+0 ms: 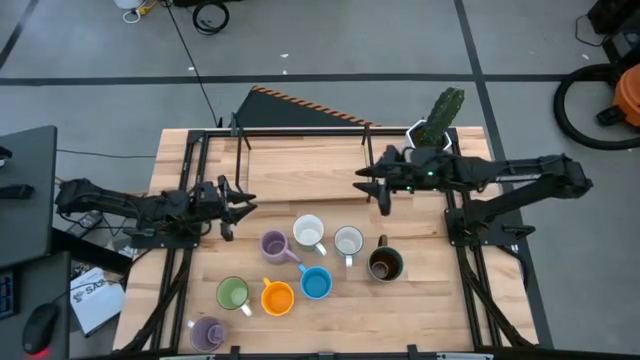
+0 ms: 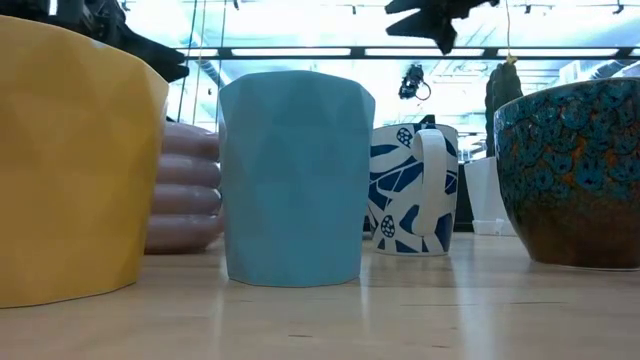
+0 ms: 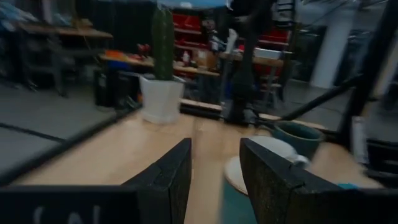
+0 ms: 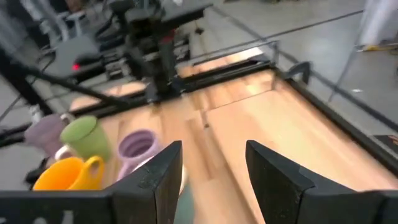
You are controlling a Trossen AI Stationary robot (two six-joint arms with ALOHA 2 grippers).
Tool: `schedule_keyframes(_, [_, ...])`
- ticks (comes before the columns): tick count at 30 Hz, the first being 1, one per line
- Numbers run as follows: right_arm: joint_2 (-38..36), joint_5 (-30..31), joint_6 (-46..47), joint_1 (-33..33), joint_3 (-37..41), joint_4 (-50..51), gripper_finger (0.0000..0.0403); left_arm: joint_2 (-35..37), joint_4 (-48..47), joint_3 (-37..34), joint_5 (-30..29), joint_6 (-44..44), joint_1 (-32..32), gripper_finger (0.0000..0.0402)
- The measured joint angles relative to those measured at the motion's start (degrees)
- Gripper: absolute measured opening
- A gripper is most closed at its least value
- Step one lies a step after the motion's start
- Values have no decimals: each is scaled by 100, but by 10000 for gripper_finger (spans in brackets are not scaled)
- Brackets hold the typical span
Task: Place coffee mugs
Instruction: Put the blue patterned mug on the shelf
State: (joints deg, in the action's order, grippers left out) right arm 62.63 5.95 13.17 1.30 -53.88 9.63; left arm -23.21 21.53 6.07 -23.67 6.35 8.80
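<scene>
Right up against the low camera, the orange mug is filling the left edge, with the blue mug just beside it and the dark brown mug looming on the other side. Behind them a white mug with a blue leaf pattern is showing its handle. From above, all eight are sitting clustered at the near half of the table: purple mug, plain white mug, green mug, and a second purple mug right at the near edge.

Both arms are hovering, carrying nothing. The left gripper is hanging at the left of the cluster, fingers spread with bare wood between them. The right gripper is poised beyond the white pair, fingers likewise parted and empty.

No mug looks picked yet (my read, anyway). To do this well, whichever arm goes first should be coming down over an outer mug, one finger inside the rim, avoiding the handle and keeping clear of touching neighbours.

Pale wood planks are making up the tabletop, a cactus pot is standing at the far right corner, and a cluttered workshop is stretching out behind.
</scene>
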Motion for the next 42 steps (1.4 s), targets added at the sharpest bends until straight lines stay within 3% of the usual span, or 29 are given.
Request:
schedule_keyframes(5, [573, 62, -14, -391, -644, 428, 182, -85, 85, 4, -132, -435, -2, 141])
schedule_keyframes(10, [1174, 631, 24, -830, -1435, 1447, 172, -80, 74, 4, -89, -452, 0, 141])
schedule_keyframes(21, [2463, 791, 211, -1241, -2659, 2588, 165, -82, 71, 4, -89, -214, 0, 141])
schedule_keyframes(29, [3110, 598, 481, -1252, -3599, 3808, 165, -84, 54, 4, -110, -143, 0, 141])
schedule_keyframes(42, [3597, -326, 1607, -1256, -3809, 5612, 195, -80, 90, 4, -246, -232, 0, 141])
